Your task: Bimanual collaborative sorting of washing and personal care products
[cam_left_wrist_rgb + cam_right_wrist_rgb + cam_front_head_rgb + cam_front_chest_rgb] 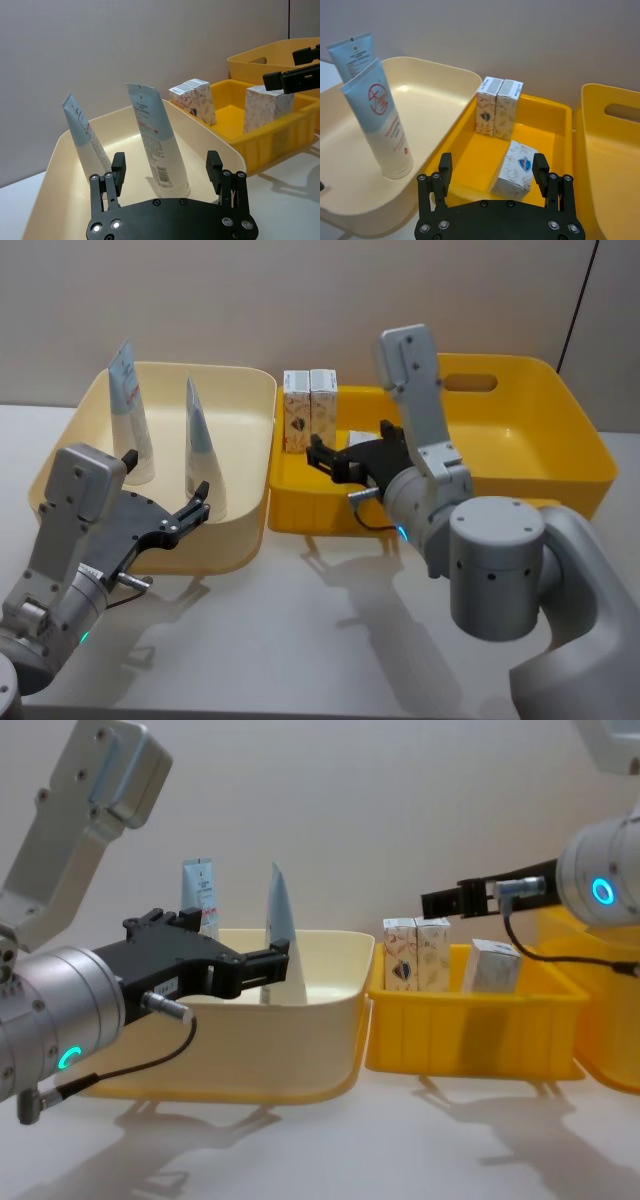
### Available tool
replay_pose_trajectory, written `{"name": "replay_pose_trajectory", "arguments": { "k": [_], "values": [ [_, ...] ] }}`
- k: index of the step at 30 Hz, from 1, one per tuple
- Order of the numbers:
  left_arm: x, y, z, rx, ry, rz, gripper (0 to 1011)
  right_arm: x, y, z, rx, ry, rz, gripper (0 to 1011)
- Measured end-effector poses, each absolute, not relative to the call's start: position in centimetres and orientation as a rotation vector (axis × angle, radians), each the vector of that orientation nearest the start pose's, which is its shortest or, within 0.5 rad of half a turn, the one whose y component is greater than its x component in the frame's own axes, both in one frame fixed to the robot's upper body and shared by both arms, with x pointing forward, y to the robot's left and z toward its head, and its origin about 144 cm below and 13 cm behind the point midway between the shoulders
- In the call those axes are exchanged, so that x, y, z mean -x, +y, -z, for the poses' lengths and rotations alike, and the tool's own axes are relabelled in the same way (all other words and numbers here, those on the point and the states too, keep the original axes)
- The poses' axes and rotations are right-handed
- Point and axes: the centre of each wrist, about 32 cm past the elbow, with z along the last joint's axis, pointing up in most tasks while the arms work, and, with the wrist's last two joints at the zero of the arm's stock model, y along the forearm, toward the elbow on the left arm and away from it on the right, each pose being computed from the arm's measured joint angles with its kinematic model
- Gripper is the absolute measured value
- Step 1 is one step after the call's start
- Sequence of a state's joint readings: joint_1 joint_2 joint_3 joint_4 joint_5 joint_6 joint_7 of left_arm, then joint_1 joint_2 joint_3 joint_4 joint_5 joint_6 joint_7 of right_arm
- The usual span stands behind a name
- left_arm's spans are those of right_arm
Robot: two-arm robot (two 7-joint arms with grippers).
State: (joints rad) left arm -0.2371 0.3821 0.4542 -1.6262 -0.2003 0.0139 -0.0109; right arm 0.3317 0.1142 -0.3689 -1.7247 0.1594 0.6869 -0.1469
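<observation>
My left gripper [196, 504] hovers at the near wall of the cream bin [250, 390], jaws spread wide and gripping nothing. Two squeeze tubes stand cap-down inside that bin: the nearer tube [203, 445] just beyond the fingertips, the farther tube [130, 410] toward the bin's back left. The left wrist view frames the nearer tube [157, 142] between the open fingers [118, 167] but past their tips, its barcode side facing me. The right wrist view gives the other side, where the same tube [382, 125] carries a red circular logo. From the chest, the left gripper [228, 948] sits about level with the cream bin's rim.

My right gripper [320, 457] hangs over the small yellow bin [300, 512], jaws likewise wide apart and empty. Two cartons [310, 408] stand upright, touching side by side, at that bin's back left corner. The right wrist view lays open what the gripper mostly covers in the head view: a third carton [516, 167] on the bin floor, apart from the pair, under the spread fingers. I cannot tell whether it stands straight or leans. The chest view shows clear air between the third carton [490, 965] and the right gripper [445, 902] above it. A larger yellow bin [560, 450] sits just beside, on the pale table [300, 640].
</observation>
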Motion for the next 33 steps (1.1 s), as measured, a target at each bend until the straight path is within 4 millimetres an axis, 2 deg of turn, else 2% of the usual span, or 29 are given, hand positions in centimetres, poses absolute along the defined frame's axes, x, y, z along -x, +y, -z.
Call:
{"name": "replay_pose_trajectory", "arguments": {
  "k": [14, 33],
  "values": [
    [-49.2, 19.8, -120.4, -0.061, -0.268, -1.124, 1002, -50.5, -14.4, -129.4, 0.288, 0.140, 1.420, 998],
    [-49.2, 19.8, -120.4, -0.061, -0.268, -1.124, 1002, -51.3, -13.9, -128.2, 0.294, 0.252, 1.413, 998]
  ]
}}
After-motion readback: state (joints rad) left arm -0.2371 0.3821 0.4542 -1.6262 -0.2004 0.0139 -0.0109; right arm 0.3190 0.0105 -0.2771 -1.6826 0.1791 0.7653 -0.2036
